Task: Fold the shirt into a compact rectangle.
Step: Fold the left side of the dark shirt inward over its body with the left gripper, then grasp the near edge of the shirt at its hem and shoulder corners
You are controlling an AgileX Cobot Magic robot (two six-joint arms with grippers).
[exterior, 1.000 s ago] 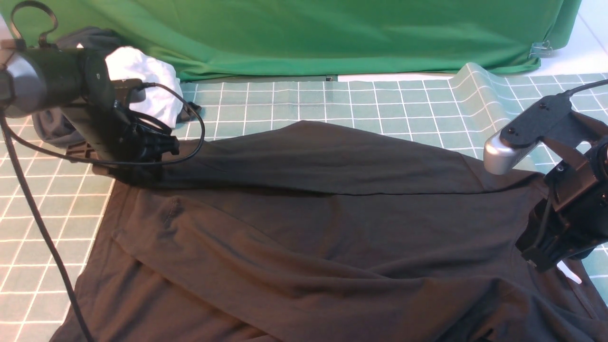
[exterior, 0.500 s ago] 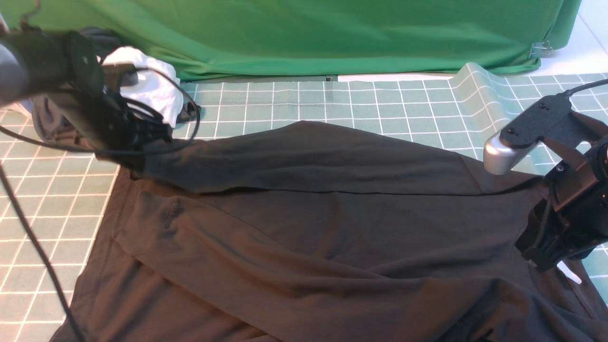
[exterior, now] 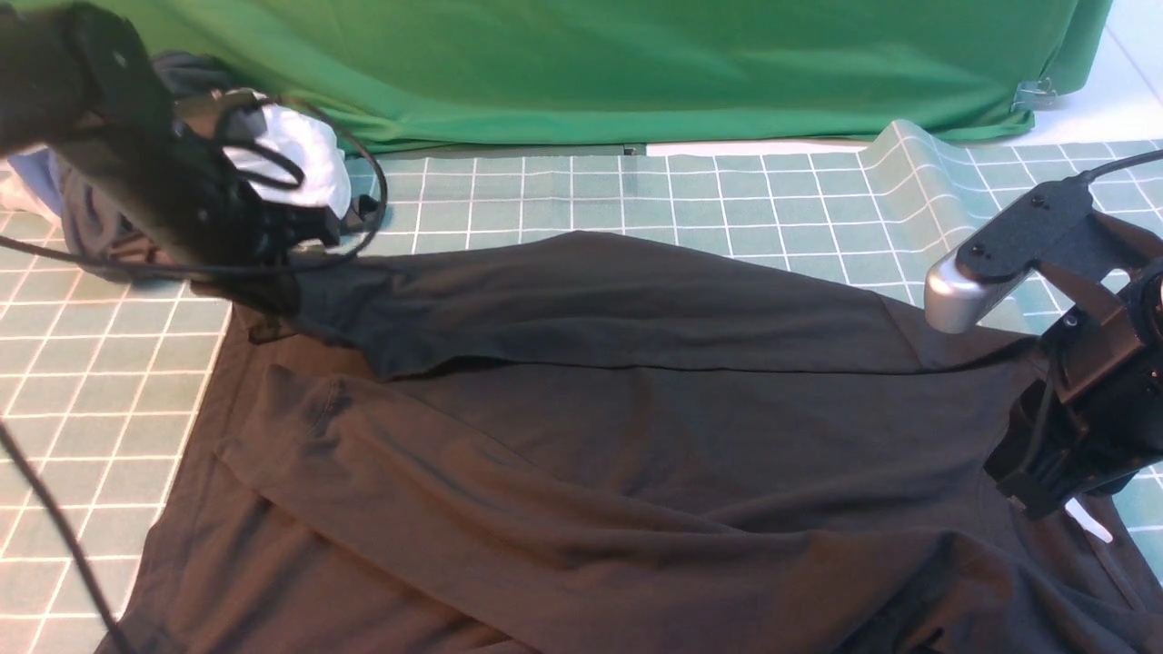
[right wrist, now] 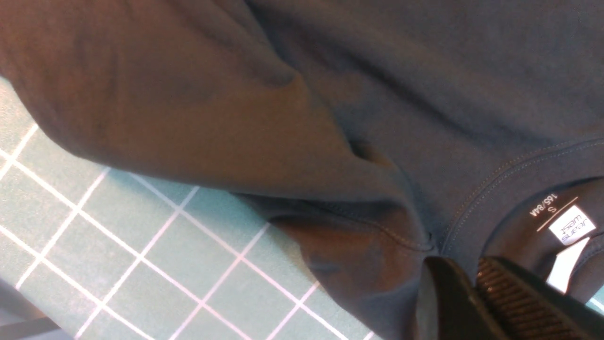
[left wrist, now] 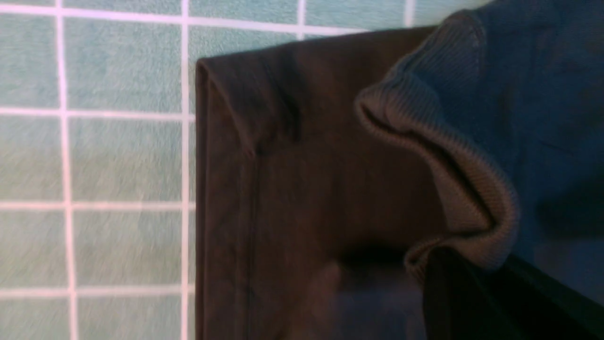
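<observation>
The black shirt (exterior: 636, 436) lies spread over the grid mat, its chest print hidden. One long sleeve is folded across the upper part of the body. My left gripper (exterior: 273, 272) is at the far left, shut on that sleeve's end and holding it a little above the mat. In the left wrist view the ribbed cuff (left wrist: 453, 156) curls at my dark finger (left wrist: 453, 302), above the shirt's hem corner (left wrist: 283, 189). My right gripper (exterior: 1036, 495) is part open over the shirt by the collar, next to the white neck tag (right wrist: 573, 226).
A big green cloth (exterior: 636, 64) hangs along the back. A dark grey garment bundled with a white one (exterior: 300, 154) sits at the back left, just behind my left arm. The green grid mat (exterior: 636, 191) has a raised ridge (exterior: 895, 154) at the back right.
My left gripper has shut on the sleeve end and lifted it, so the sleeve's front edge now sags. The right gripper has stayed put.
</observation>
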